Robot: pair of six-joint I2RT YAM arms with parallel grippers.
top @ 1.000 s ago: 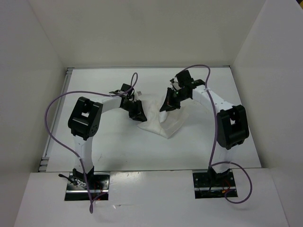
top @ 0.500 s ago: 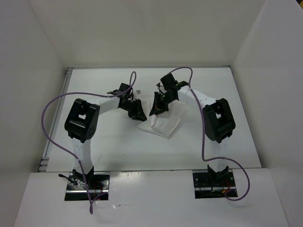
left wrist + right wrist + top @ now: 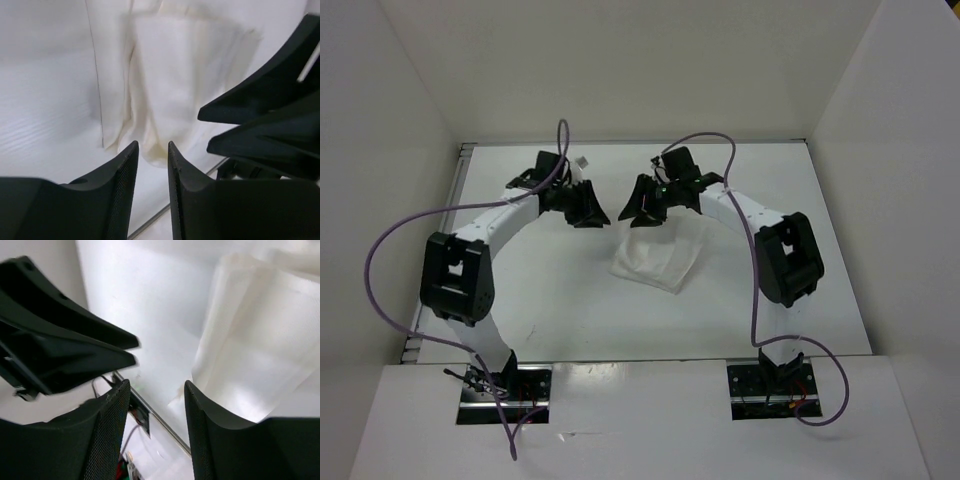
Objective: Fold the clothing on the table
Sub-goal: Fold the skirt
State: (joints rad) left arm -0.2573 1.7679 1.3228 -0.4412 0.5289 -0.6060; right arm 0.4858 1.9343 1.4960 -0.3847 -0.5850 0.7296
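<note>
Pulled up off the cloth since a second ago, on the left side, and drawn toward the far wall; left arm's black joint block (image 3: 455, 280) swung further out to the left. Leftmost, past the thin metal edge strip (image 3: 454, 190) and over the flat white tabletop (image 3: 540, 290): looping left purple cable (image 3: 390, 250), then the black two-finger left gripper (image 3: 588, 210), clear of the fabric. From its own wrist view, ribbed black fingers (image 3: 125, 190) only narrowly parted, nothing between them. Just right of it, nearly tip to tip yet apart: the black two-finger right gripper (image 3: 642, 208), fingers (image 3: 112, 430) spread wide, likewise holding nothing. Nearer than the two tips and slightly right, lying flat on the tabletop about midway across: the small white thin-fabric garment (image 3: 655, 258), folded into a rough rectangle with layered edges, touched by neither tool. Further right: right arm's black joint block (image 3: 788, 258) and right purple cable (image 3: 755, 290).
</note>
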